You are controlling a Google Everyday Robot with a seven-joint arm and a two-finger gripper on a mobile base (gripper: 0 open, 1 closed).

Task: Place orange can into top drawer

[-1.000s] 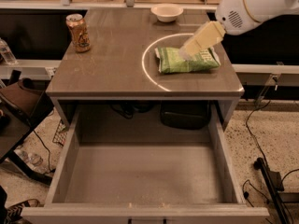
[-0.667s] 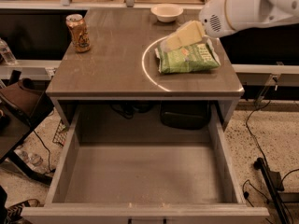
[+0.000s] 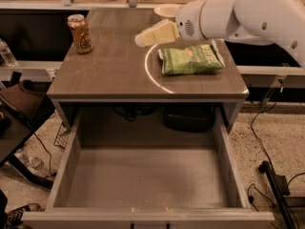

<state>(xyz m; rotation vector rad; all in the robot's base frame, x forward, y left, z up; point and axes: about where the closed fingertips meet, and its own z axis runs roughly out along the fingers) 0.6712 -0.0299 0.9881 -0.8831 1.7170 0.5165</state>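
Observation:
The orange can (image 3: 80, 33) stands upright at the left edge of the grey table (image 3: 109, 73). The top drawer (image 3: 147, 178) is pulled wide open below the table's front edge, and a black case and cables lie at its back. My gripper (image 3: 142, 39) reaches in from the right on the white arm (image 3: 238, 13), above the middle of the table, right of the can and well apart from it. It holds nothing that I can see.
A green chip bag (image 3: 190, 58) lies on the table's right half, just below the arm. A white bowl (image 3: 167, 9) sits at the back, partly hidden by the arm. Cables and a dark stand are on the floor at right; a dark chair is at left.
The arm and gripper have moved left across the table, from over the chip bag toward the orange can. The can, bag and drawer have not moved.

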